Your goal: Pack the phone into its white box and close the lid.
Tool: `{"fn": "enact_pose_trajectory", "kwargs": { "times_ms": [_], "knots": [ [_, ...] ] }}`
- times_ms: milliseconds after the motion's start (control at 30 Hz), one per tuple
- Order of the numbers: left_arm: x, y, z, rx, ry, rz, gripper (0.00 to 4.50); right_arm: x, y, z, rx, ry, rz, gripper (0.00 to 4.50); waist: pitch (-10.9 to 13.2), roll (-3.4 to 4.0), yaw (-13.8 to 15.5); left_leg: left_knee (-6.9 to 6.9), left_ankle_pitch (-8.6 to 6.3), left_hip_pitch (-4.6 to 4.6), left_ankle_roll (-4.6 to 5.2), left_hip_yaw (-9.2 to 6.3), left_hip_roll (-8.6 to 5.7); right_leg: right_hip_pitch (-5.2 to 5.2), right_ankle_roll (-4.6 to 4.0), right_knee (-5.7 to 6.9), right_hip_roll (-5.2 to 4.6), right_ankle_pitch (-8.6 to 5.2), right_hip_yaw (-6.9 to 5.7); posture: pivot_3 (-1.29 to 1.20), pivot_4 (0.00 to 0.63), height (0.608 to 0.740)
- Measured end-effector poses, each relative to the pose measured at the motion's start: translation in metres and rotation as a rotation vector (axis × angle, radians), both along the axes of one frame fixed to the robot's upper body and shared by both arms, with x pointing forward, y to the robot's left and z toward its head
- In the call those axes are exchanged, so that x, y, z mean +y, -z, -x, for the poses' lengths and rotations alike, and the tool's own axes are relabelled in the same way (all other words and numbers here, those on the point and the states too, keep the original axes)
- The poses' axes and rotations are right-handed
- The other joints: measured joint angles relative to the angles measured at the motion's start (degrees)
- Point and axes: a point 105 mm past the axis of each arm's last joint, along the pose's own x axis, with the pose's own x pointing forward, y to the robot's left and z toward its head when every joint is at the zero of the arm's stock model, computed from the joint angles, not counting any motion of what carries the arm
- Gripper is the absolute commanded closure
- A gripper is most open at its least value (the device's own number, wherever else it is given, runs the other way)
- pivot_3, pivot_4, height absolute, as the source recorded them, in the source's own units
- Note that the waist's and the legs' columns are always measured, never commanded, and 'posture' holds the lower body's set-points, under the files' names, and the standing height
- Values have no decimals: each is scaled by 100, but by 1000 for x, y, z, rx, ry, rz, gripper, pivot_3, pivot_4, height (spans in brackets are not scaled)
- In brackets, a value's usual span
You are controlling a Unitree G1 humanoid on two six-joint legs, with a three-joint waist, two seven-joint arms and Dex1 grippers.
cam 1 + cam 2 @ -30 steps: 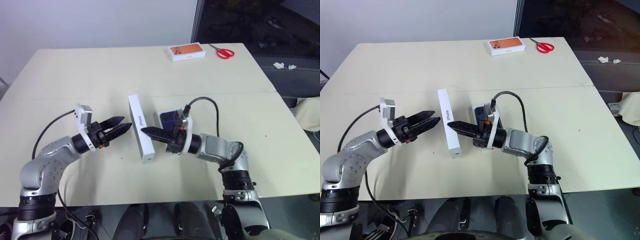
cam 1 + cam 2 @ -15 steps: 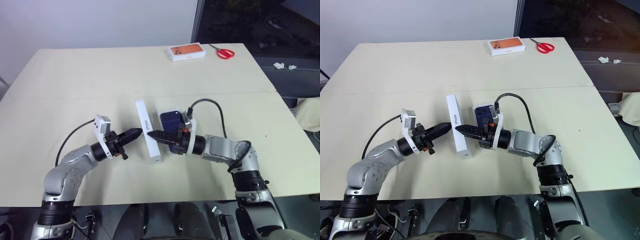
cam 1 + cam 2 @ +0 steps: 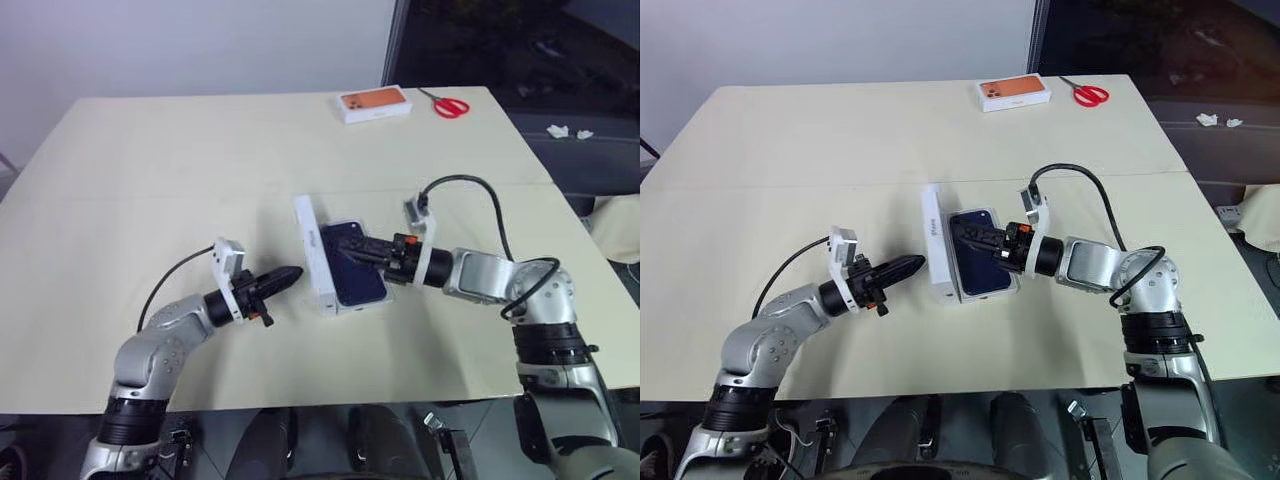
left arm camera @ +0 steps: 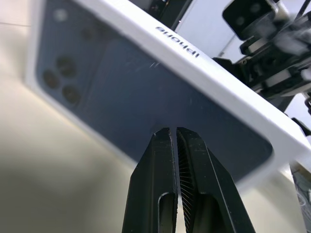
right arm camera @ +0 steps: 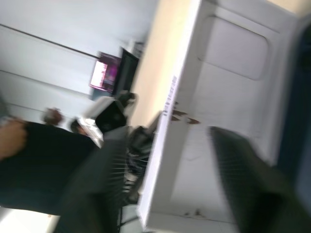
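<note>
left tool was seen closed, tips just beside the lid | right tool was seen spread over the phone | lid stood on edge between both tools, on the surface

glossy dark blue phone, smooth white card lid, matt cream table

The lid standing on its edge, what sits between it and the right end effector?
The phone lies flat between the lid and the right end effector, seen from the head views.
</note>
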Motion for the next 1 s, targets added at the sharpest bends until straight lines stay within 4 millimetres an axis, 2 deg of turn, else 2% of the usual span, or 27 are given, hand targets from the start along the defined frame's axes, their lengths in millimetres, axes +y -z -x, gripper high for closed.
{"fn": "enact_pose_trajectory", "kwargs": {
  "times_ms": [33, 100, 200, 300, 400, 533, 633, 733, 800, 933, 1000],
  "knots": [
    [-1, -1, -1, -5, 4, 2, 4277, 5, 0, 3, 12, -16, -28, 38, 0, 0, 5, 0, 0, 0, 0, -1, 4, 0, 0, 0, 5, 0, -1, 0, 150, 740],
    [-2, -3, -1, -11, 10, 3, 4277, 12, 5, 7, 32, -40, -39, 38, 1, 2, 10, 0, 0, 0, 0, 0, 6, -1, 0, 0, 7, 0, 1, 0, 150, 740],
    [-1, -3, -1, -11, 15, -1, 4277, 9, 5, 4, 14, -17, -14, 38, 1, 2, 27, 4, 0, 0, 0, 2, 2, 2, 0, 0, 1, 0, 1, 0, 150, 740],
    [0, -2, -3, -10, 9, -5, 4277, -11, 0, -11, -61, 49, 85, 38, 1, 2, 56, 6, 0, 0, 0, 3, -7, 4, 0, -1, -6, 0, 0, 0, 150, 740],
    [-5, -3, -7, -16, 10, 11, 4277, -43, -13, -29, -198, 142, 224, 38, 2, 2, 62, 6, -1, -1, 1, 2, -13, 6, 0, -7, -9, 0, -2, 0, 150, 740],
    [-19, -6, -13, -31, 33, 30, 4277, -71, -20, -33, -316, 159, 361, 38, 3, 2, 54, 3, -1, -1, 1, 2, -12, 6, 0, -9, -8, 0, -3, 0, 150, 740],
    [-34, -5, -18, -31, 61, 43, 4277, -78, -22, -34, -403, 145, 429, 38, 3, 0, 40, 7, -1, 0, 1, 2, -11, 8, 1, -6, -6, 1, -4, 0, 150, 740],
    [-55, -5, -19, -27, 108, 55, 4277, -84, -13, -40, -488, 138, 558, 38, 3, 0, 40, 7, -1, 1, 1, 1, -11, 7, 2, -4, -5, 1, -5, 0, 150, 740],
    [-61, -3, -18, -28, 130, 45, 4277, -88, -7, -45, -548, 133, 654, 38, 3, 0, 38, 5, -1, 1, 1, 2, -11, 5, 2, -5, -5, 1, -3, 0, 150, 740],
    [-58, 3, -15, -12, 127, 26, 4277, -93, -5, -52, -747, 109, 842, 38, 4, 1, 38, 5, 0, 1, -1, 1, -11, 3, 2, -4, -4, 1, -3, 0, 150, 740],
    [-42, 5, -14, -7, 91, 0, 4277, -93, -8, -53, -799, 98, 869, 579, 4, 0, 18, 4, 1, 1, -2, 1, -8, 1, 2, -3, -3, 1, 0, 0, 150, 740]
  ]
}}
